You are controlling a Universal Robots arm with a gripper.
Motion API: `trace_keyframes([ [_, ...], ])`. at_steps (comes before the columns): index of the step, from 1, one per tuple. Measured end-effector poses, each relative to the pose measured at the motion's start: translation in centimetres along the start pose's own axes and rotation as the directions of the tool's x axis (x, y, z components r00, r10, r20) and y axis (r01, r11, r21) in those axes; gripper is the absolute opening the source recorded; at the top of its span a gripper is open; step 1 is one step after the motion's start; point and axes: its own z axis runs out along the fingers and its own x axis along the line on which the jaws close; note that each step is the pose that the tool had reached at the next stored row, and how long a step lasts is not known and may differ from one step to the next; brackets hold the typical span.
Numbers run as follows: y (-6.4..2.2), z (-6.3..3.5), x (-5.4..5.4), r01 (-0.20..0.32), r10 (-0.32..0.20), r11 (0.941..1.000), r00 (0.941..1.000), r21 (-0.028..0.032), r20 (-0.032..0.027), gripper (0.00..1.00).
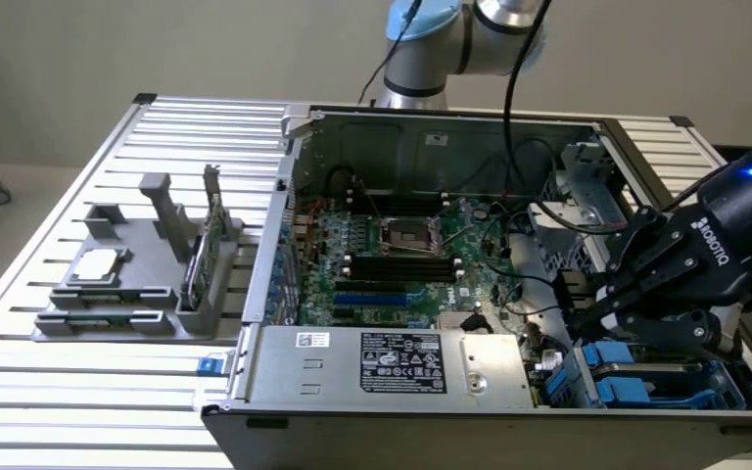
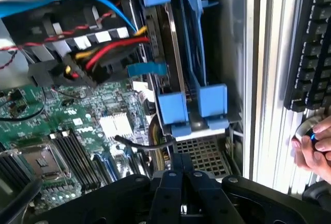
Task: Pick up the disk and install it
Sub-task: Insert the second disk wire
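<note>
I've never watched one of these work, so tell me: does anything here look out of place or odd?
One thing: a person's hand shows beside the open computer case while the gripper, fingers shut, hovers over the blue disk carriers. Nothing looks spilled or broken.

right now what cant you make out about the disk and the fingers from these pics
- Disk, wrist view: seated on edge in the drive bay between blue rails; its label face is turned away, unreadable.
- Disk, exterior view: only a thin metal edge shows between the blue carrier tabs.
- Fingers, wrist view: shut, and the tips are in view.
- Hand, wrist view: cut off; the object it holds is unclear.
</note>
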Motion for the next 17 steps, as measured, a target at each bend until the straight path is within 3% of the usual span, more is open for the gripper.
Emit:
trace_keyframes([
  [7,-3.21,0.37,-0.7,0.002,-0.002,1.0000,1.0000,0.0007,-0.0036,0.11],
  [9,-3.83,0.22,-0.9,0.003,-0.003,1.0000,1.0000,0.0015,-0.0071,0.11],
  [17,-3.96,0.16,-0.9,0.004,-0.004,1.0000,1.0000,0.0017,-0.0083,0.11],
])
